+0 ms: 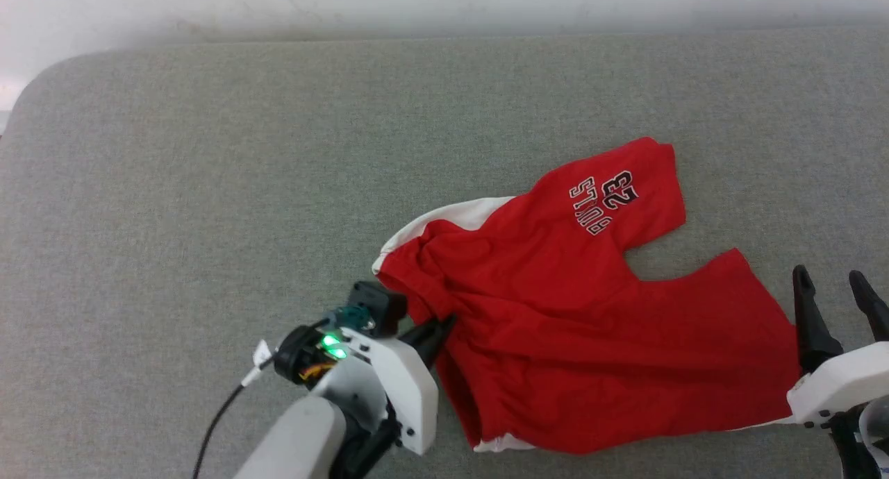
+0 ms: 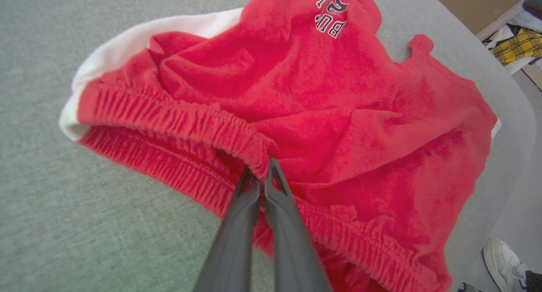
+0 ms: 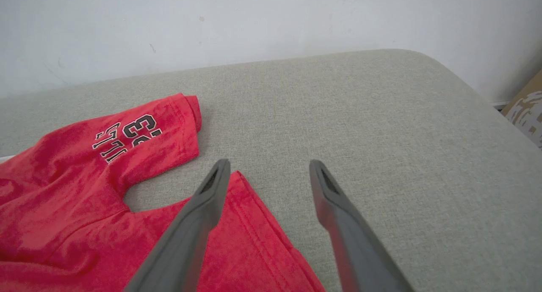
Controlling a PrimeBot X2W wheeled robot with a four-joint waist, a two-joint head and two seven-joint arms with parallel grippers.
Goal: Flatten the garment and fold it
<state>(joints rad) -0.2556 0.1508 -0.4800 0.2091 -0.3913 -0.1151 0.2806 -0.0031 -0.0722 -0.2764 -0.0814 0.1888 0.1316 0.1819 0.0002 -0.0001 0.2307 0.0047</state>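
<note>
Looking down from the head, the shorts (image 1: 555,326) lie rumpled on the grey pad (image 1: 208,187), towards 4 o'clock from the middle. The legs point to 1 and 3 o'clock, and the print (image 1: 604,196) is on the far leg. The left gripper (image 1: 437,330) reaches in from 7 o'clock and meets the cloth at its 9 o'clock edge, fingers drawn together. The right gripper (image 1: 830,279) stands at 4 o'clock just beside the near leg's hem, fingers spread wide with nothing between them. From the left wrist, the two fingers (image 2: 237,224) almost touch and nip a fold of the gathered waistband (image 2: 178,118) near its middle, bunching cloth towards 12 o'clock. A grip there probably serves to pull the top edge straight. A shoe (image 2: 504,258) shows at 5 o'clock, off the pad. From the right wrist, the spread fingers frame bare pad, the one on the 9 o'clock side hanging over the hem corner. It is likely placed to take that corner so both arms can stretch the shorts flat. Flattening looks barely begun; no fold is made.
</note>
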